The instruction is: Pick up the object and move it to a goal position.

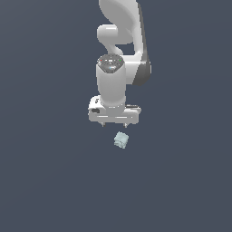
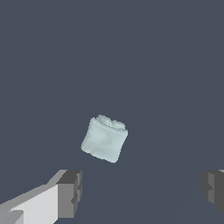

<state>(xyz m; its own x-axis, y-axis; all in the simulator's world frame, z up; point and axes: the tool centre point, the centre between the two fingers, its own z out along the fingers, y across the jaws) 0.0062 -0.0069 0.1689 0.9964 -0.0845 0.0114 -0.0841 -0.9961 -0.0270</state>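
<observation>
Your gripper [image 1: 114, 123] hangs spread wide and empty above the dark floor, the block [image 1: 121, 140] lying just beyond its fingertips [image 2: 70, 192], untouched. You are at the approach: next, centre over it, square to its tilt, descend.

White arm pointing down, end effector [image 1: 114, 124] fingers spread wide, empty

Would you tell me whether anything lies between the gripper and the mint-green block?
Nothing: in both views only bare dark surface separates the open gripper from the block.
</observation>
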